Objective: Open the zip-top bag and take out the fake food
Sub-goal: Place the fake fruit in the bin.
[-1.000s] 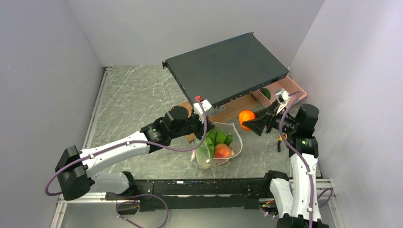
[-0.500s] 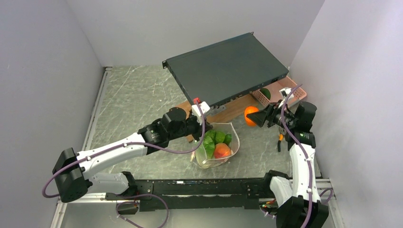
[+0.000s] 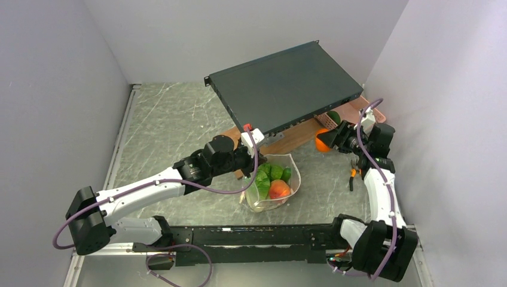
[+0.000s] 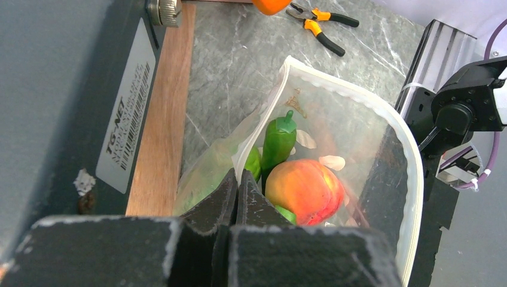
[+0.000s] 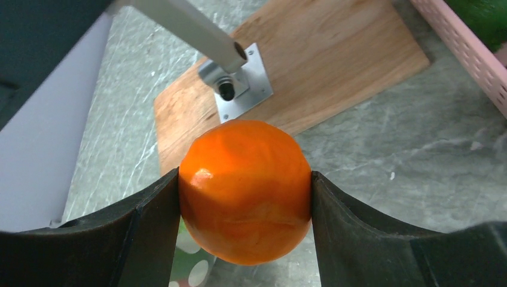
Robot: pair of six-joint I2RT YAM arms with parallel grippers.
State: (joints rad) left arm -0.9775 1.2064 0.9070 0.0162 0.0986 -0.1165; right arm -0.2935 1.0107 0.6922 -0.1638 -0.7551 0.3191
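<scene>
The clear zip-top bag (image 3: 276,182) stands open on the table, holding a red-orange peach (image 3: 279,189) and green pieces (image 3: 270,173). My left gripper (image 3: 256,167) is shut on the bag's back-left rim (image 4: 254,143); the peach (image 4: 305,190) and a green pepper (image 4: 278,142) show inside. My right gripper (image 3: 327,142) is shut on an orange toy fruit (image 5: 245,188), held above the table near the wooden board's right end. The orange also shows in the top view (image 3: 322,143).
A dark flat rack unit (image 3: 284,86) sits tilted on a wooden board (image 3: 294,139) at the back. A pink lattice basket (image 3: 350,116) with a green item is at back right. Orange-handled pliers (image 3: 353,176) lie at the right; they also show in the left wrist view (image 4: 320,27).
My right gripper has carried the orange fruit right and back, away from the bag toward the basket. The left gripper keeps its hold on the bag rim.
</scene>
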